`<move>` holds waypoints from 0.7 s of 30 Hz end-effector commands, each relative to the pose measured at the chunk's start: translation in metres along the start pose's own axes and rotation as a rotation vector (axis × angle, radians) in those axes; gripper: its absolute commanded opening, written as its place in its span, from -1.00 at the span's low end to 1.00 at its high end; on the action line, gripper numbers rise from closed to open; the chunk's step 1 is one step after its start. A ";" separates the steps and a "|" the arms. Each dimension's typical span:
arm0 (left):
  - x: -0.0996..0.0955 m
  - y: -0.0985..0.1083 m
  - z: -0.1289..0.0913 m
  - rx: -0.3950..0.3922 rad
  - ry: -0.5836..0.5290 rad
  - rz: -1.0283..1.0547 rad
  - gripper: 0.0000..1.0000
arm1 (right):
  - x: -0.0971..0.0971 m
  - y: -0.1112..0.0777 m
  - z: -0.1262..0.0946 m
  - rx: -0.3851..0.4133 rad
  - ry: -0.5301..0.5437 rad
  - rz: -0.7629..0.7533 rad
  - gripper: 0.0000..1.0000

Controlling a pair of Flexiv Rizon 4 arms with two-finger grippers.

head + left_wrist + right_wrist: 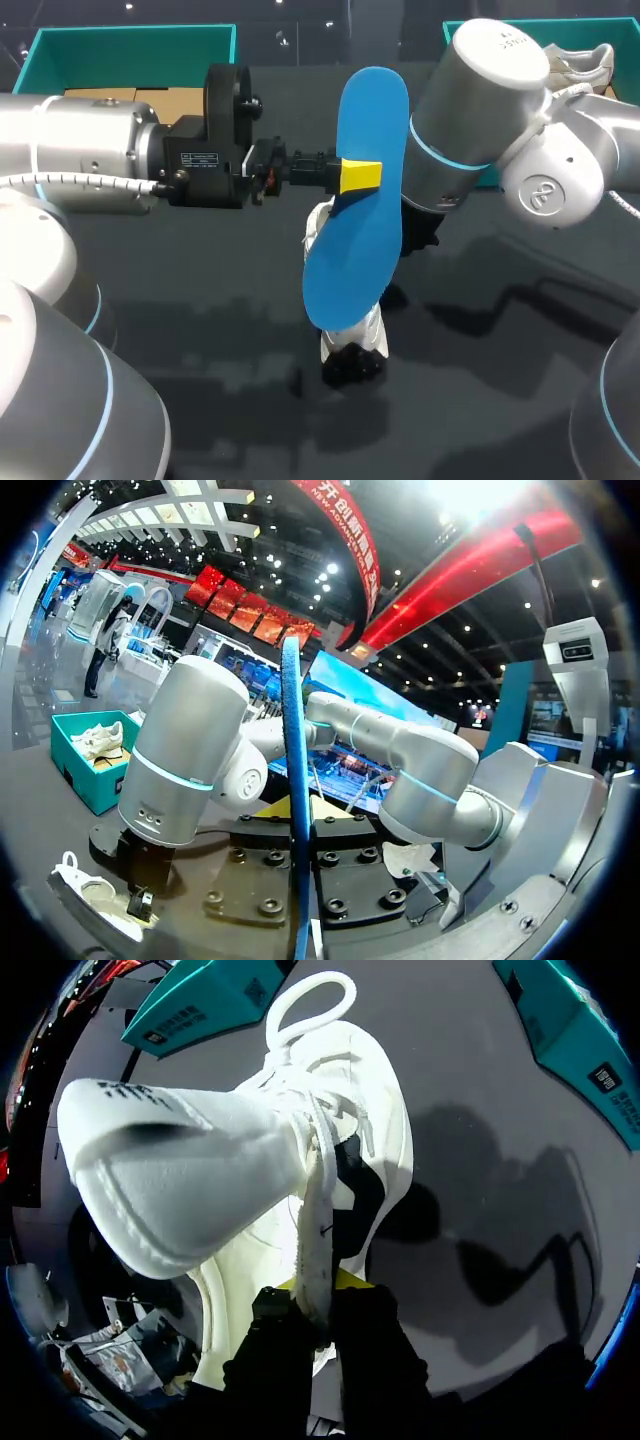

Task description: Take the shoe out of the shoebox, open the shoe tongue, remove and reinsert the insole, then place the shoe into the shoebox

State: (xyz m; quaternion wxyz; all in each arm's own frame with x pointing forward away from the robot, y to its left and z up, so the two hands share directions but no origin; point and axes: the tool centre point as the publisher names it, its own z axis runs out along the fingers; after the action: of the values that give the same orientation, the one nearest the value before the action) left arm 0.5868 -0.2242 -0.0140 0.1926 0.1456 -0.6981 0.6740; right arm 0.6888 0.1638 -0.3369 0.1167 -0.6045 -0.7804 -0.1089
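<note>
Above the shoe (372, 330), the left gripper (360, 175) pinches the blue insole (355, 250) upright, so removal looks done (reinsertion comes next). The right gripper (320, 1290) is clamped on the shoe's edge. The insole's tip must next be aimed into the opening.

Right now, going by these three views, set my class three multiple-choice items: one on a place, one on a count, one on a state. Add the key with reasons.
1. Where is the blue insole?
A) inside the white shoe
B) lying in a box
C) in the air over the shoe

2. How many teal shoeboxes show in the head view?
A) two
B) one
C) four

3. What is the right end effector doing?
A) hanging open
B) pinching the shoe's edge
C) holding the insole

Key: 1 C, the left end effector holds it up over the shoe. 2 A, one sits at each far corner. 3 B, both fingers clamp the shoe's side wall in the right wrist view.
</note>
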 end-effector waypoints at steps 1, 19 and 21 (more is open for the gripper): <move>0.000 0.001 0.001 0.004 0.000 0.000 -1.00 | -0.002 0.001 0.010 0.004 0.015 -0.003 -1.00; 0.000 0.001 0.001 0.004 0.000 0.000 -1.00 | -0.010 0.003 0.032 -0.011 0.055 -0.031 -1.00; 0.000 0.001 0.001 0.004 0.000 0.000 -1.00 | -0.012 0.003 0.034 -0.013 0.060 -0.026 -1.00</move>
State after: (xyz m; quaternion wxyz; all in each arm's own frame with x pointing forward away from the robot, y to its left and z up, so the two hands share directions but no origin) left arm 0.5868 -0.2242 -0.0140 0.1926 0.1456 -0.6981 0.6740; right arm 0.6934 0.1641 -0.3676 0.1326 -0.5916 -0.7846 -0.1297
